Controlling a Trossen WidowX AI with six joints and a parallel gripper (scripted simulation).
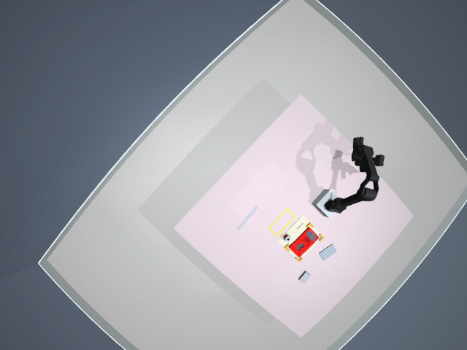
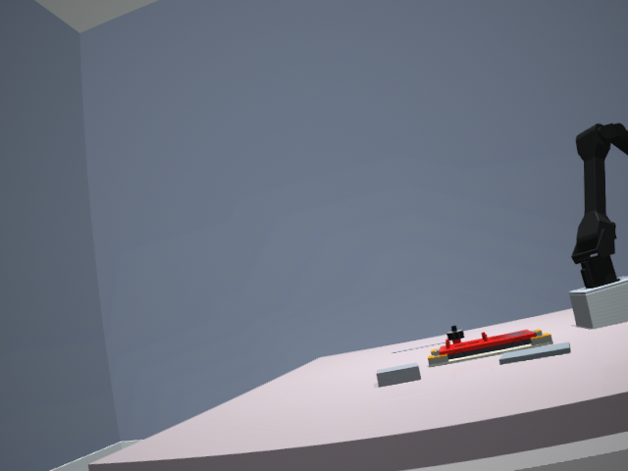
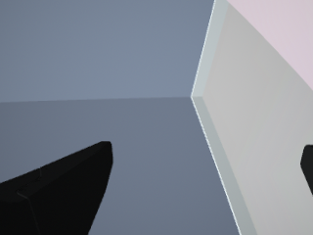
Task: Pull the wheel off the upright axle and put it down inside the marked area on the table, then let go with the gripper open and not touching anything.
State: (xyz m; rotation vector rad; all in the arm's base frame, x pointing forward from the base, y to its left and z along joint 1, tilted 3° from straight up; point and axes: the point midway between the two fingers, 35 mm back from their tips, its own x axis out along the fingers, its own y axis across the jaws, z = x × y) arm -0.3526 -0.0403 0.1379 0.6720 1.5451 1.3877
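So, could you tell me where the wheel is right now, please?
In the top view the wheel sits on its axle at one corner of the cream board, beside the yellow marked area.
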